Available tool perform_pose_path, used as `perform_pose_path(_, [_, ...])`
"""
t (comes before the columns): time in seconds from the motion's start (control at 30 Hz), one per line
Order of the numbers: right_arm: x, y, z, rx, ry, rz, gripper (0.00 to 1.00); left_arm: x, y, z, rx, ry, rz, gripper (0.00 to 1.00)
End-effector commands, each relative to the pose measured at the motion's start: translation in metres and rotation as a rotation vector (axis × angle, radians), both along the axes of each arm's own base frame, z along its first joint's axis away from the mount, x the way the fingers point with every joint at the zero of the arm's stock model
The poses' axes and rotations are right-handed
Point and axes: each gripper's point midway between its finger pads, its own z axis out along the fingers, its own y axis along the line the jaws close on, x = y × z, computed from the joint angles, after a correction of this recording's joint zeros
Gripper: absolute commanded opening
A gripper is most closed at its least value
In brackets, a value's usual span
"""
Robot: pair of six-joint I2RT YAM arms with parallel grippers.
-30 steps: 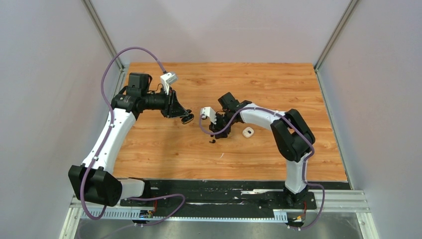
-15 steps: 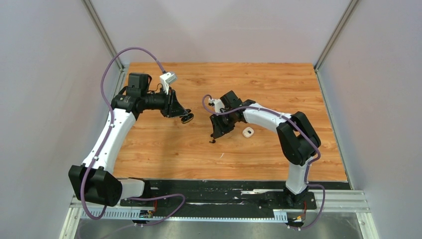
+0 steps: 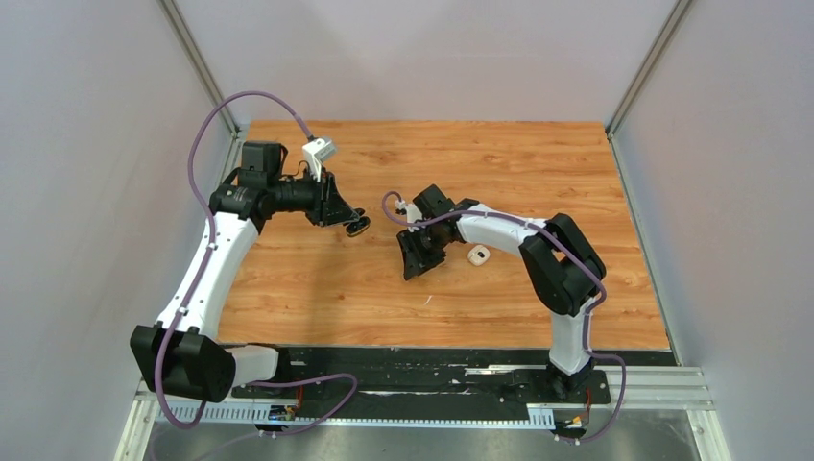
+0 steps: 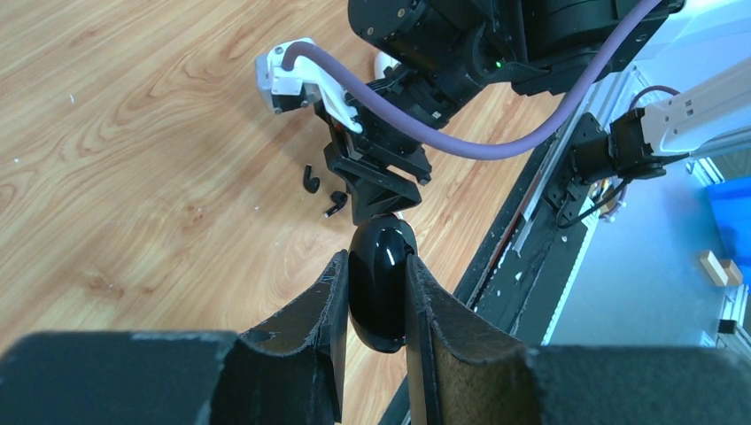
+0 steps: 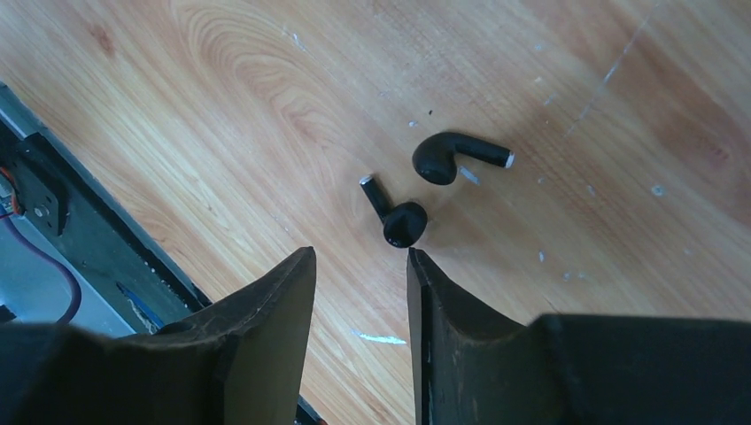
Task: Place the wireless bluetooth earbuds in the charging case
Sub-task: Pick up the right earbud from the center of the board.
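Note:
My left gripper (image 4: 376, 261) is shut on a glossy black charging case (image 4: 381, 283) and holds it in the air over the table's left middle (image 3: 359, 228). The case's lid looks open. Two black earbuds with short stems (image 5: 403, 221) (image 5: 440, 158) lie side by side on the wood. My right gripper (image 5: 359, 255) hangs just above them, open, with nothing between its fingers; the nearer earbud sits just beyond the tip of its right finger. In the left wrist view the same earbuds (image 4: 311, 179) lie beside the right gripper (image 4: 376, 181). In the top view the right gripper (image 3: 415, 269) hides them.
A small white case (image 3: 478, 254) rests on the wood just right of the right wrist. The wooden table (image 3: 317, 298) is walled by grey panels on three sides. A black base rail (image 3: 432, 370) runs along the near edge.
The right wrist has rolled and shifted a little toward the near side, over the black earbuds, and its jaws have widened slightly. The left arm, still holding the case, has barely shifted.

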Motion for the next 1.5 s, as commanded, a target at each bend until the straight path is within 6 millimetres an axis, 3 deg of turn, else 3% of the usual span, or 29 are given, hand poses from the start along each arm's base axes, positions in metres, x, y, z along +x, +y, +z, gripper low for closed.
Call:
perform_pose_path(0.0, [0.014, 0.008, -0.002, -0.011, -0.016, -0.049, 0.42, -0.004, 0.001, 0.009, -0.021, -0.021, 0.008, 0.0])
perform_pose_path(0.4, [0.025, 0.006, -0.012, -0.055, -0.042, -0.082, 0.39, -0.002, 0.003, 0.009, -0.028, -0.019, 0.021, 0.0])
perform_pose_path(0.7, [0.025, 0.005, -0.021, -0.081, -0.073, -0.047, 0.3, 0.0, 0.002, 0.006, -0.035, -0.008, 0.023, 0.0])
perform_pose_path(1.0, [0.024, 0.002, -0.034, -0.137, -0.117, -0.025, 0.28, -0.001, 0.001, 0.006, -0.04, -0.004, 0.022, 0.0])
perform_pose_path(1.17, [0.026, -0.001, -0.037, -0.152, -0.139, -0.003, 0.18, -0.002, 0.001, 0.005, -0.042, -0.004, 0.02, 0.0])
perform_pose_path(1.3, [0.026, -0.006, -0.022, -0.139, -0.212, 0.072, 0.0, -0.003, 0.001, 0.004, -0.041, -0.008, 0.013, 0.0])
perform_pose_path(1.47, [0.031, -0.019, 0.034, -0.096, -0.437, 0.24, 0.0, -0.001, 0.002, 0.0, -0.025, -0.039, 0.0, 0.0])
